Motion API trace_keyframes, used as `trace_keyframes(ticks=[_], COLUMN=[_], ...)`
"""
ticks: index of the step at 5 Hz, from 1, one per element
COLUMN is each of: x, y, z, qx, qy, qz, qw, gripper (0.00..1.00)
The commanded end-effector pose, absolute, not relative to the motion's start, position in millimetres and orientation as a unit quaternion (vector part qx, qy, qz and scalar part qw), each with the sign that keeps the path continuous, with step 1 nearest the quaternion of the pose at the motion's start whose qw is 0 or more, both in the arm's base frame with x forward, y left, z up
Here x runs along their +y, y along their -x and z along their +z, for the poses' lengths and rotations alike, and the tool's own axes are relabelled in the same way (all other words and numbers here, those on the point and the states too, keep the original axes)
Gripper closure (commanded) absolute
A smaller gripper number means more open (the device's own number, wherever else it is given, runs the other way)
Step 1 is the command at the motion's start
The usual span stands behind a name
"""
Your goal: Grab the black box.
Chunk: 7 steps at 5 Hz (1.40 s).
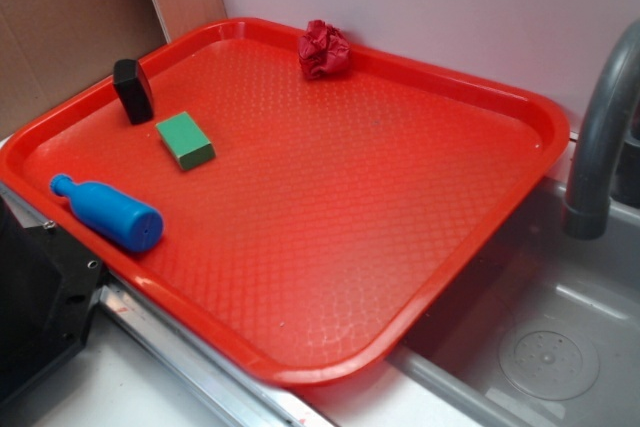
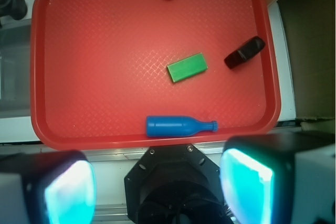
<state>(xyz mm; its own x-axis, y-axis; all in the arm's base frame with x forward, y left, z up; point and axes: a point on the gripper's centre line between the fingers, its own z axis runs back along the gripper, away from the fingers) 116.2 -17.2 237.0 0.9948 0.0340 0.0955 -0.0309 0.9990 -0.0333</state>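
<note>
We hold our gripper (image 2: 157, 187) wide open, high above the red tray (image 2: 105, 140), so it grips nothing. The black box (image 2: 244, 52) stands by the tray's edge, just beside the green block (image 2: 187, 67), free to grab.

Oblique exterior, overhead wrist, both on the red tray (image 1: 300, 367).

On the tray (image 1: 520, 107) the box (image 1: 133, 90) stands upright by the left rim, with the block (image 1: 185, 140) lying just beside it toward the middle. Nearer my base the bottle (image 1: 108, 212) lies on its side; the crumpled cloth (image 1: 324, 49) sits against the far rim
</note>
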Motion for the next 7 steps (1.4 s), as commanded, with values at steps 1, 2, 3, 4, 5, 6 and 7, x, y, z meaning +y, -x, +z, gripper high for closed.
trace_keyframes(ticks=[1, 2, 3, 4, 5, 6, 7], x=[-17.2, 10.9, 38.7, 71.3, 92.8, 92.8, 92.8], y=[-116.2, -138.4, -155.0, -179.2, -189.5, -189.5, -189.5], z=[237.0, 205.4, 190.5, 163.7, 141.9, 141.9, 141.9], qx=[-0.048, -0.086, -0.129, -0.158, -0.139, -0.139, -0.139], qy=[0.016, -0.008, -0.018, -0.007, 0.028, 0.028, 0.028], qz=[0.016, 0.091, 0.173, 0.248, 0.267, 0.267, 0.267], qw=[0.999, 0.992, 0.976, 0.956, 0.953, 0.953, 0.953], gripper=[0.0, 0.0, 0.0, 0.0, 0.0, 0.0, 0.0])
